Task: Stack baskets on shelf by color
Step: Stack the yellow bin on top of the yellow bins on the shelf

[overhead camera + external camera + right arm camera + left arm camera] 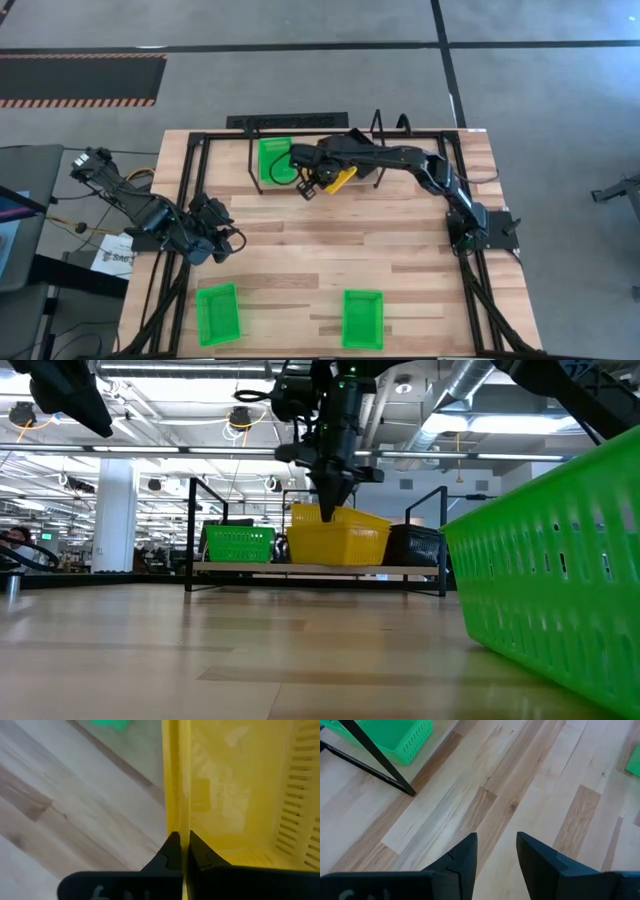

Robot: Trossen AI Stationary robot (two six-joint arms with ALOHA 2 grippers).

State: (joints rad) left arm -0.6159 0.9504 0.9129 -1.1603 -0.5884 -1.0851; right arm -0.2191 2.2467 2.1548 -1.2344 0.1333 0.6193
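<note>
The yellow rectangular plastic mesh-sided basket (339,534) is tilting at the middle of the light wooden shelf on its thin black wire frame (310,569), at about twelve o'clock on the bench (330,250). It is being pinched by one thin wall only, between the narrow fingers of the right hand (182,851). The main risk, as judged here, is that this single-wall grip is letting the basket pivot or slip, so that it lands askew or knocks a neighbour. Those neighbours are a bright green mesh basket (239,543) at its nine o'clock and a black mesh basket (414,545) at its three o'clock. Any snag of the mesh on the wire end loops could also be dragging the shelf.

The right arm is reaching from about three o'clock across to the shelf, its wrist pointing downward over the basket. The left hand (496,851) is waiting at about eight o'clock, well above bare wood, with its fingers slightly parted and holding nothing. Two further green baskets, one (217,314) at seven o'clock and one (362,319) at six o'clock, are lying on the bench.
</note>
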